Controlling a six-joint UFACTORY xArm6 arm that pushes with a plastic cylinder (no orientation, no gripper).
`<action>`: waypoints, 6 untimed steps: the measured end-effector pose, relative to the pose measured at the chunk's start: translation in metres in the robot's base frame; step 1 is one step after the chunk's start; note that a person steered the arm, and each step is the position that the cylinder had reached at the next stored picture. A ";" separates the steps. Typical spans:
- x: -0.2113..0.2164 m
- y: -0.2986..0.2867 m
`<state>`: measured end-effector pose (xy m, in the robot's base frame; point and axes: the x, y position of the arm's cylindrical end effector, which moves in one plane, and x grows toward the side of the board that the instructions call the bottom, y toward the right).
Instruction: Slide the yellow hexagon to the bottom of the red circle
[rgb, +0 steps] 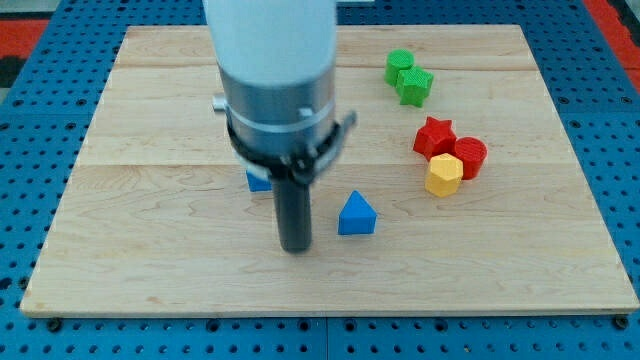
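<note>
The yellow hexagon lies at the view's right, touching the lower left side of the red circle. A red star sits just left of the circle and above the hexagon. My tip rests on the board near the middle, well left of the yellow hexagon and just left of a blue triangle. The rod hangs from a large white and grey arm body.
A green circle and a green star sit together near the view's top right. Another blue block is partly hidden behind the rod. The wooden board lies on a blue pegboard surface.
</note>
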<state>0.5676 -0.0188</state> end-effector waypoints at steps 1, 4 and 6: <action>-0.005 0.060; -0.104 -0.040; -0.103 0.093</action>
